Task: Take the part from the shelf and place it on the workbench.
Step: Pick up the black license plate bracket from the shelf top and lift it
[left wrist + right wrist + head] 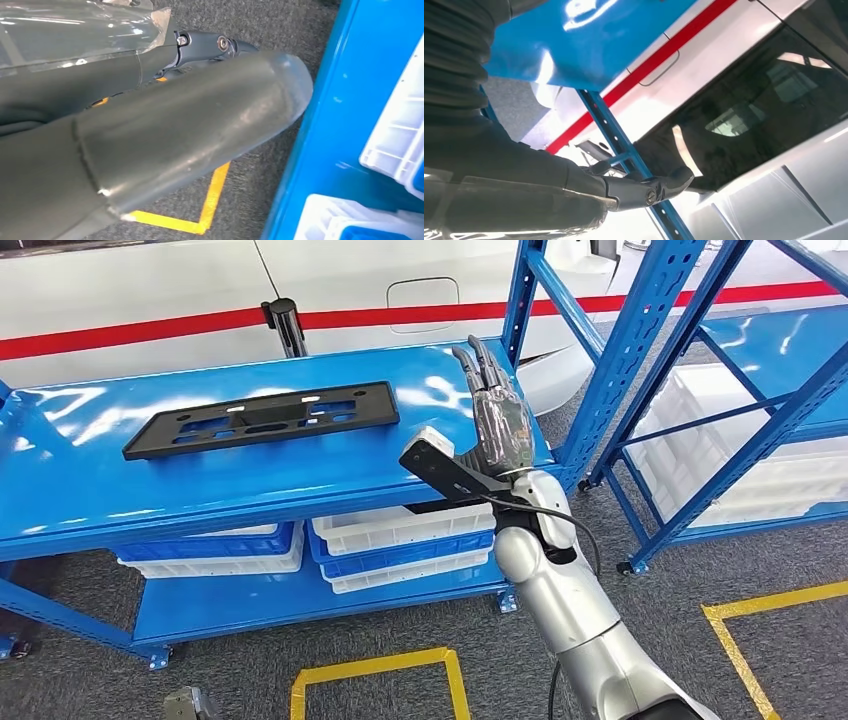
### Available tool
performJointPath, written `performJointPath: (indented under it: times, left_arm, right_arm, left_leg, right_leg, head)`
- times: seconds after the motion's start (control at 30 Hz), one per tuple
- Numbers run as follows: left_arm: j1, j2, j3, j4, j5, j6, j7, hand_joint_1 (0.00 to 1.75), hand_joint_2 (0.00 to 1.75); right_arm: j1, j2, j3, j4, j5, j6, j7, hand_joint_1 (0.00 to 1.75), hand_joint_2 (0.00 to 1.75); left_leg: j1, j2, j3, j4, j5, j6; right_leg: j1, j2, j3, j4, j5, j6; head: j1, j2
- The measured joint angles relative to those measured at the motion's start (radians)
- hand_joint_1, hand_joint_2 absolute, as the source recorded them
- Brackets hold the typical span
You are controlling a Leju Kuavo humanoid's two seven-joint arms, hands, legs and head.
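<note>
the black flat part (262,420) lies on the glossy blue top surface (90,480), toward its left and far side, and no hand touches it. if that blue surface is the shelf, the part still has to be grasped, though i cannot tell workbench from shelf for sure. the right hand (500,420) hovers over the right end of the surface, well apart from the part, fingers stretched out and holding nothing; the left hand (150,140) hangs low beside the blue frame, and i cannot tell how its fingers lie.
</note>
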Motion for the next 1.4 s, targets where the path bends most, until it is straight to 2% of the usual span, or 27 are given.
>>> performJointPath:
  times: [0.03, 0.1, 0.17, 0.2, 0.23, 0.3, 0.33, 0.37, 0.4, 0.47, 0.5, 0.53, 0.63, 0.83, 0.9, 0.93, 0.97, 1.0, 1.03, 1.07, 1.1, 1.13, 1.17, 1.23, 1.3, 1.37, 1.4]
  left_arm:
    - [0.0, 0.0, 0.0, 0.0, 0.005, 0.0, -0.003, 0.0, 0.0]
    - [0.001, -0.001, 0.0, 0.0, 0.017, 0.002, -0.009, 0.0, 0.0]
    - [0.002, -0.002, 0.0, -0.002, 0.029, 0.003, -0.015, 0.0, 0.0]
    - [0.002, -0.003, 0.0, -0.003, 0.034, 0.004, -0.017, 0.0, 0.0]
    - [0.002, -0.003, 0.0, -0.004, 0.038, 0.006, -0.018, 0.0, 0.0]
    - [0.003, -0.005, 0.0, -0.004, 0.043, 0.01, -0.019, 0.0, 0.0]
    - [0.003, -0.006, 0.0, -0.004, 0.044, 0.013, -0.019, 0.0, 0.0]
    - [0.004, -0.007, 0.0, -0.004, 0.045, 0.015, -0.019, 0.0, 0.0]
    - [0.004, -0.007, 0.0, -0.004, 0.045, 0.018, -0.018, 0.0, 0.0]
    - [0.004, -0.008, 0.0, -0.004, 0.045, 0.021, -0.018, 0.0, 0.0]
    - [0.004, -0.007, 0.0, -0.004, 0.046, 0.022, -0.017, 0.0, 0.0]
    - [0.003, -0.007, 0.0, -0.005, 0.046, 0.023, -0.017, 0.0, 0.0]
    - [0.0, -0.008, 0.0, -0.007, 0.047, 0.026, -0.015, 0.0, 0.0]
    - [0.001, -0.008, 0.0, -0.007, 0.047, 0.026, -0.015, 0.0, 0.0]
    - [0.001, -0.009, -0.001, -0.007, 0.049, 0.027, -0.014, 0.0, 0.0]
    - [0.002, -0.011, -0.001, -0.008, 0.05, 0.028, -0.014, 0.0, 0.0]
    - [0.001, -0.012, -0.001, -0.009, 0.051, 0.029, -0.014, 0.0, 0.0]
    - [0.001, -0.014, 0.0, -0.01, 0.054, 0.03, -0.01, 0.0, 0.0]
    - [0.002, -0.015, 0.0, -0.01, 0.058, 0.032, -0.005, 0.0, 0.0]
    - [0.001, -0.016, 0.0, -0.011, 0.062, 0.034, 0.0, 0.0, 0.0]
    - [0.002, -0.017, 0.0, -0.011, 0.066, 0.037, 0.006, 0.0, 0.0]
    - [0.002, -0.017, 0.0, -0.011, 0.068, 0.039, 0.011, 0.0, 0.0]
    - [0.001, -0.017, 0.0, -0.011, 0.069, 0.042, 0.015, 0.0, 0.0]
    - [0.0, -0.016, 0.0, -0.011, 0.072, 0.057, 0.028, 0.0, 0.0]
    - [0.0, -0.013, 0.0, -0.01, 0.073, 0.08, 0.048, 0.0, 0.0]
    - [0.004, -0.006, 0.0, -0.005, 0.072, 0.108, 0.077, 0.0, 0.0]
    - [0.008, 0.0, 0.0, 0.0, 0.07, 0.123, 0.092, 0.0, 0.0]
  right_arm:
    - [-0.006, 0.002, 0.001, 0.009, -0.001, 0.001, -0.003, 0.0, 1.75]
    - [-0.014, 0.008, 0.004, 0.022, -0.004, 0.002, -0.007, 0.0, 1.75]
    - [-0.023, 0.016, 0.007, 0.03, -0.006, 0.002, -0.009, 0.0, 1.75]
    - [-0.03, 0.021, 0.008, 0.034, -0.006, 0.002, -0.01, 0.0, 1.75]
    - [-0.036, 0.025, 0.01, 0.039, -0.007, 0.002, -0.011, 0.0, 1.75]
    - [-0.045, 0.031, 0.015, 0.05, -0.008, 0.002, -0.011, 0.0, 1.75]
    - [-0.046, 0.033, 0.017, 0.056, -0.008, 0.002, -0.011, 0.0, 1.75]
    - [-0.046, 0.033, 0.018, 0.061, -0.008, 0.002, -0.011, 0.0, 1.75]
    - [-0.046, 0.035, 0.018, 0.065, -0.008, 0.002, -0.011, 0.0, 1.75]
    - [-0.048, 0.04, 0.019, 0.071, -0.008, 0.002, -0.011, 0.0, 1.75]
    - [-0.05, 0.042, 0.02, 0.074, -0.008, 0.002, -0.011, 0.0, 1.75]
    - [-0.051, 0.045, 0.02, 0.077, -0.008, 0.002, -0.011, 0.0, 1.75]
    - [-0.052, 0.047, 0.021, 0.08, -0.008, 0.002, -0.01, 0.0, 1.75]
    - [-0.052, 0.047, 0.021, 0.08, -0.008, 0.002, -0.01, 0.0, 1.75]
    - [-0.05, 0.048, 0.021, 0.081, -0.007, 0.002, -0.011, 0.0, 1.75]
    - [-0.05, 0.048, 0.021, 0.081, -0.007, 0.002, -0.011, 0.0, 1.75]
    - [-0.049, 0.047, 0.021, 0.083, -0.007, 0.002, -0.011, 0.0, 1.75]
    - [-0.047, 0.046, 0.022, 0.086, -0.007, 0.003, -0.011, 0.0, 1.31]
    - [-0.045, 0.045, 0.023, 0.089, -0.006, 0.006, -0.011, 0.0, 0.87]
    - [-0.043, 0.045, 0.027, 0.094, -0.004, 0.01, -0.011, 0.0, 0.44]
    - [-0.04, 0.047, 0.031, 0.097, -0.003, 0.015, -0.011, 0.0, 0.0]
    - [-0.039, 0.051, 0.037, 0.1, -0.002, 0.02, -0.01, 0.0, 0.0]
    - [-0.038, 0.057, 0.045, 0.103, 0.0, 0.026, -0.01, 0.0, 0.0]
    - [-0.037, 0.07, 0.063, 0.108, 0.01, 0.035, -0.009, 0.0, 0.0]
    - [-0.035, 0.082, 0.086, 0.113, 0.034, 0.037, -0.003, 0.0, 0.0]
    - [-0.029, 0.09, 0.109, 0.12, 0.056, 0.038, 0.005, 0.0, 0.0]
    - [-0.024, 0.093, 0.118, 0.122, 0.062, 0.038, 0.008, 0.0, 0.0]
  left_leg:
    - [-0.001, 0.0, 0.001, 0.002, -0.007, -0.007]
    - [-0.002, 0.001, 0.003, 0.008, -0.016, -0.018]
    - [0.002, 0.002, -0.006, 0.034, -0.024, -0.026]
    - [0.005, 0.003, -0.026, 0.07, -0.031, -0.031]
    - [0.008, 0.004, -0.06, 0.126, -0.043, -0.037]
    - [0.013, 0.005, -0.147, 0.252, -0.079, -0.048]
    - [0.015, 0.006, -0.184, 0.291, -0.089, -0.05]
    - [0.016, 0.006, -0.205, 0.296, -0.082, -0.05]
    - [0.016, 0.006, -0.207, 0.267, -0.055, -0.048]
    - [0.013, 0.005, -0.171, 0.134, 0.043, -0.033]
    - [0.008, 0.005, -0.151, 0.078, 0.074, -0.025]
    - [0.004, 0.004, -0.134, 0.038, 0.092, -0.017]
    - [-0.004, 0.001, -0.118, 0.02, 0.082, -0.006]
    - [-0.004, 0.002, -0.118, 0.021, 0.083, -0.005]
    - [-0.004, 0.004, -0.11, 0.015, 0.081, 0.0]
    - [-0.003, 0.004, -0.097, 0.007, 0.078, 0.003]
    - [-0.002, 0.003, -0.078, -0.001, 0.069, 0.008]
    - [-0.001, 0.0, -0.046, -0.006, 0.049, 0.008]
    - [-0.002, -0.003, -0.013, -0.007, 0.026, 0.006]
    - [-0.004, -0.005, 0.009, -0.004, 0.001, 0.002]
    - [-0.005, -0.006, 0.027, 0.0, -0.017, -0.005]
    - [-0.006, -0.006, 0.029, 0.004, -0.022, -0.01]
    - [-0.004, -0.005, 0.028, 0.007, -0.025, -0.014]
    - [0.0, -0.001, 0.01, 0.042, -0.027, -0.024]
    - [0.007, 0.002, -0.045, 0.134, -0.053, -0.036]
    - [0.015, 0.003, -0.118, 0.237, -0.098, -0.048]
    - [0.017, 0.004, -0.145, 0.264, -0.107, -0.052]
  right_leg:
    - [0.001, -0.002, 0.012, -0.029, 0.011, -0.011]
    - [0.004, -0.003, 0.023, -0.038, 0.007, -0.043]
    - [0.0, -0.001, 0.038, -0.041, 0.008, -0.058]
    - [-0.002, 0.0, 0.049, -0.042, 0.003, -0.066]
    - [-0.003, 0.0, 0.059, -0.043, -0.003, -0.073]
    - [0.001, 0.001, 0.075, -0.043, -0.019, -0.082]
    - [0.002, 0.003, 0.084, -0.043, -0.027, -0.083]
    - [0.004, 0.004, 0.094, -0.043, -0.036, -0.082]
    - [0.005, 0.006, 0.107, -0.043, -0.045, -0.082]
    - [0.006, 0.009, 0.131, -0.045, -0.065, -0.079]
    - [0.007, 0.011, 0.141, -0.048, -0.074, -0.076]
    - [0.008, 0.012, 0.147, -0.051, -0.081, -0.071]
    - [0.009, 0.014, 0.151, -0.057, -0.089, -0.061]
    - [0.009, 0.014, 0.152, -0.06, -0.09, -0.06]
    - [0.014, 0.014, 0.163, -0.059, -0.085, -0.054]
    - [0.017, 0.013, 0.164, -0.046, -0.084, -0.05]
    - [0.019, 0.012, 0.119, 0.031, -0.1, -0.049]
    - [0.017, 0.009, 0.072, 0.047, -0.083, -0.038]
    - [0.015, 0.004, 0.024, 0.05, -0.052, -0.029]
    - [0.013, 0.001, -0.013, 0.042, -0.019, -0.027]
    - [0.012, -0.002, -0.007, -0.029, 0.033, -0.025]
    - [0.014, -0.003, -0.002, -0.04, 0.049, -0.039]
    - [0.013, -0.002, 0.004, -0.04, 0.051, -0.052]
    - [0.01, 0.0, 0.011, -0.044, 0.05, -0.066]
    - [0.008, 0.0, 0.02, -0.048, 0.045, -0.075]
    - [0.011, -0.001, 0.025, -0.047, 0.038, -0.084]
    - [0.013, -0.001, 0.027, -0.047, 0.035, -0.087]
  head:
    - [0.001, 0.0]
    - [0.001, 0.0]
    - [0.0, 0.0]
    - [-0.002, 0.0]
    - [-0.003, 0.0]
    - [-0.006, 0.0]
    - [-0.006, 0.0]
    - [-0.006, 0.0]
    - [-0.006, 0.0]
    - [-0.006, 0.0]
    - [-0.006, 0.0]
    - [-0.006, 0.0]
    - [-0.007, 0.0]
    - [-0.008, 0.0]
    - [-0.009, 0.0]
    - [-0.009, 0.0]
    - [-0.008, 0.0]
    - [-0.007, 0.0]
    - [-0.006, 0.0]
    - [-0.005, 0.0]
    - [-0.007, 0.0]
    - [-0.007, 0.0]
    - [-0.008, 0.0]
    - [-0.01, 0.0]
    - [-0.012, 0.0]
    - [-0.013, 0.0]
    - [-0.013, 0.0]
